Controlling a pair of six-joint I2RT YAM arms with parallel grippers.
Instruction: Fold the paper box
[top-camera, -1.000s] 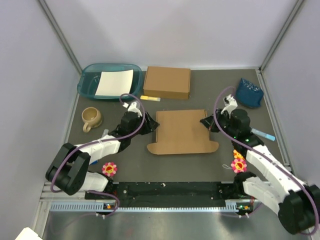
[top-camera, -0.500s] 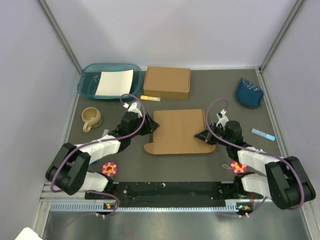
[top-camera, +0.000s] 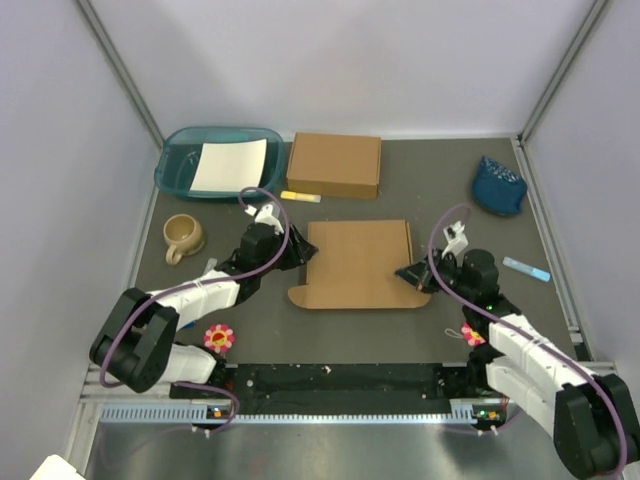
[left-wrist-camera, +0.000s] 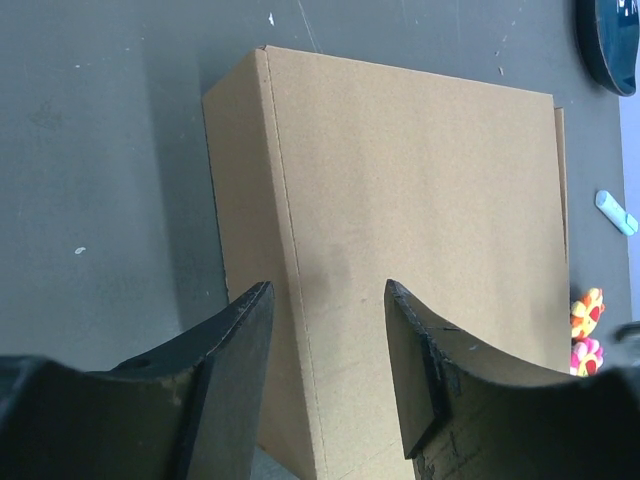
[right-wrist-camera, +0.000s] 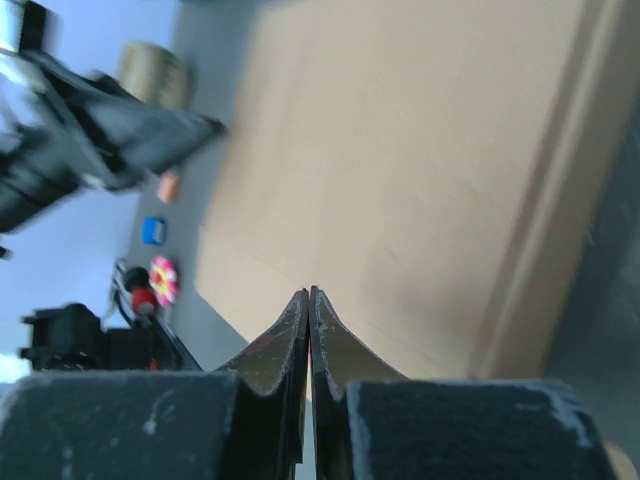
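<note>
Dark grey surface (top-camera: 420, 190) carrying the paper box (top-camera: 360, 262), which lies flat at centre between the two arms, one narrow flap along its right side. Behind it stand a teal tray (top-camera: 170, 165) holding a white sheet (top-camera: 229, 165) and, just beside the tray, a closed brown box (top-camera: 335, 164). Both arms reach low and inward. The left pincer (top-camera: 296, 252) is released, its jaws standing apart over the box's left edge. The right pincer (top-camera: 408, 272) is clenched on nothing, its tip at the box's right edge. Smaller items: blue cloth (top-camera: 498, 185), mug (top-camera: 184, 236), yellow marker (top-camera: 300, 196).
</note>
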